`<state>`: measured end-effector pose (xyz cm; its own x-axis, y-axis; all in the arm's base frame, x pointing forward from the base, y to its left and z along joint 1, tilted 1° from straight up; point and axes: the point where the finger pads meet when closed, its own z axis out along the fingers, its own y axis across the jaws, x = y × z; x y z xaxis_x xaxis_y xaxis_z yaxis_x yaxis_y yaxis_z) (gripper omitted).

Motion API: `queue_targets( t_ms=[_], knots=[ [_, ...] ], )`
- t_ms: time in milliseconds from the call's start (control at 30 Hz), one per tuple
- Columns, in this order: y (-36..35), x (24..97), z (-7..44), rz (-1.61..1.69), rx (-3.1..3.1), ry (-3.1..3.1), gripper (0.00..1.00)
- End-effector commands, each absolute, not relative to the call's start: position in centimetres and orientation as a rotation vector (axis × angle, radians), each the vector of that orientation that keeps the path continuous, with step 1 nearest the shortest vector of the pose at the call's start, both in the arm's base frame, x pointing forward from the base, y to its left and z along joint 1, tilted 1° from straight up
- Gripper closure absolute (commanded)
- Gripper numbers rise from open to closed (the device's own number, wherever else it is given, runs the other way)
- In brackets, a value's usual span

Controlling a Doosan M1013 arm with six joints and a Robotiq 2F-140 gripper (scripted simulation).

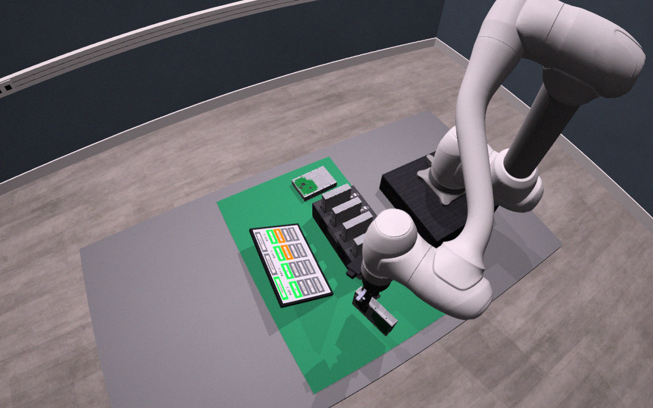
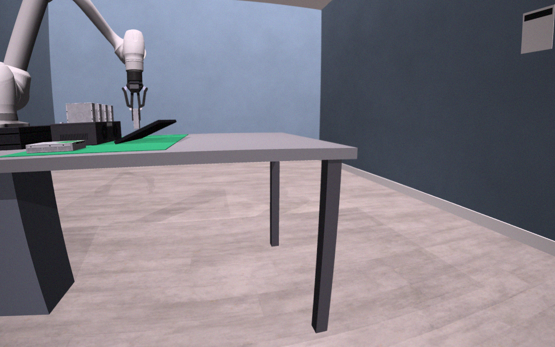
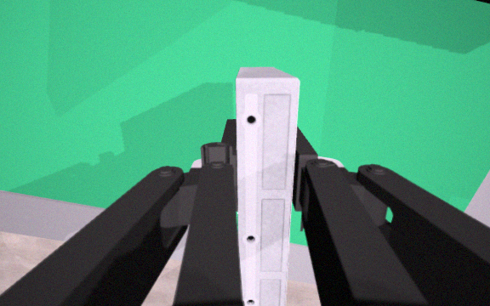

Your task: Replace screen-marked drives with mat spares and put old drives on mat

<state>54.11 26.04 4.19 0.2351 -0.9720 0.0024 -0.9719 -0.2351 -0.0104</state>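
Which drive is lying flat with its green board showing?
The spare drive past the dock's far end. The docked drives stand upright; the gripper holds another.

Dark blue walls with a pale skirting board enclose a grey wood-plank floor. A grey table on dark legs stands left; a small grey panel hangs high (far right).
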Motion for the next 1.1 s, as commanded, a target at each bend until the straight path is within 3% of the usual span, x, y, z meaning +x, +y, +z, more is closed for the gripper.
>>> queue_targets(
  t_ms=[0,1067],
  knots=[
    [26.1,54.2,5.1,-0.014,-2.462,1.938,0.9],
    [26.1,54.0,14.0,-0.014,-2.462,1.938,0.9]
  ],
)
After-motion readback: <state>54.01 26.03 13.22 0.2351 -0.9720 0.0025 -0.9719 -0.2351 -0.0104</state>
